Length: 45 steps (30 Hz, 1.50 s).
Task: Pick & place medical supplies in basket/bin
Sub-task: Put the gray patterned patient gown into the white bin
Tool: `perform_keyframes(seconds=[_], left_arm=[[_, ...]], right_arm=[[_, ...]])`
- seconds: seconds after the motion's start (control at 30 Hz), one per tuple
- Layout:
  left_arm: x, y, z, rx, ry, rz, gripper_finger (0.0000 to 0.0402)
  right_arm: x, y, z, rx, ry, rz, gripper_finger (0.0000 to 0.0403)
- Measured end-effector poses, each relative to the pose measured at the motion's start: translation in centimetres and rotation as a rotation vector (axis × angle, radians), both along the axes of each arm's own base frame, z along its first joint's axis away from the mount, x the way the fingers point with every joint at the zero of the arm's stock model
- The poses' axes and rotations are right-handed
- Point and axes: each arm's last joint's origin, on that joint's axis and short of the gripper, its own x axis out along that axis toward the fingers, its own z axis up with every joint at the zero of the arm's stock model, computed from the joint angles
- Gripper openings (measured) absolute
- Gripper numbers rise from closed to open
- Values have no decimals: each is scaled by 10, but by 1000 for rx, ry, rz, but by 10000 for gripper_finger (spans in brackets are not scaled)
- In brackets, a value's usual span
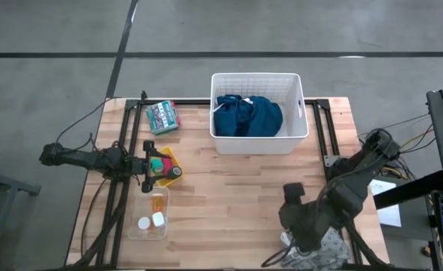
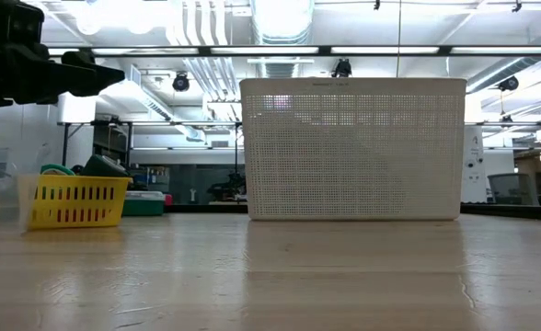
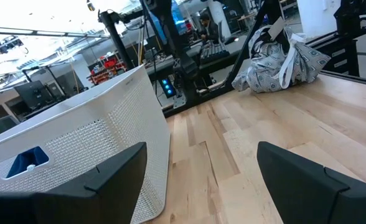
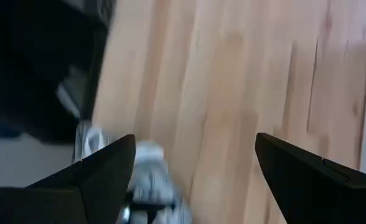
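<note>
Evidently the soft, light grey-white patterned cloth bundle (image 3: 276, 55) at the worktop's (image 1: 229, 196) near right edge wants pinching at a raised fold, the right gripper (image 4: 195, 180) hovering above it with jaws released.

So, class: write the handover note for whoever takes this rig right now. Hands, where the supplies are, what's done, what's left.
Left hand: open, empty, over the yellow tray.
Right hand: open, empty, above the patterned cloth at the table's near right edge.
Done: blue garment is in the white tub; tape rolls in the tray; pill bottle and white pieces in the clear box.
Left: the cloth, still on the table, to go in a bin.
</note>
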Motion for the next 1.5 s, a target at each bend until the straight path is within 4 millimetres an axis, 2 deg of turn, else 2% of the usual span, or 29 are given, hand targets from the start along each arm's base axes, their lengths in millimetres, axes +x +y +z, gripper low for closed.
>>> perform_keyframes(seconds=[0.13, 0.3, 0.43, 0.57, 0.73, 0.87, 1.33, 1.5], left_arm=[[0, 0, 0, 0, 0, 0, 310], [0, 0, 0, 0, 0, 0, 310], [0, 0, 0, 0, 0, 1, 311], [0, 0, 0, 0, 0, 1, 310], [0, 0, 0, 0, 0, 1, 310], [0, 0, 0, 0, 0, 1, 310], [0, 0, 0, 0, 0, 1, 310], [0, 0, 0, 0, 0, 1, 310]], right_arm=[[1, 15, 4, -31, 120, -14, 327], [-2, 38, 14, 33, 219, 0, 326], [-10, 59, 17, 41, 244, 55, 326], [-27, 76, 11, 13, 260, 124, 326], [-44, 97, -12, -63, 312, 190, 326], [-53, 104, -29, -120, 347, 210, 327], [-60, 97, -85, -318, 450, 199, 334], [-59, 98, -104, -303, 445, 201, 336]])
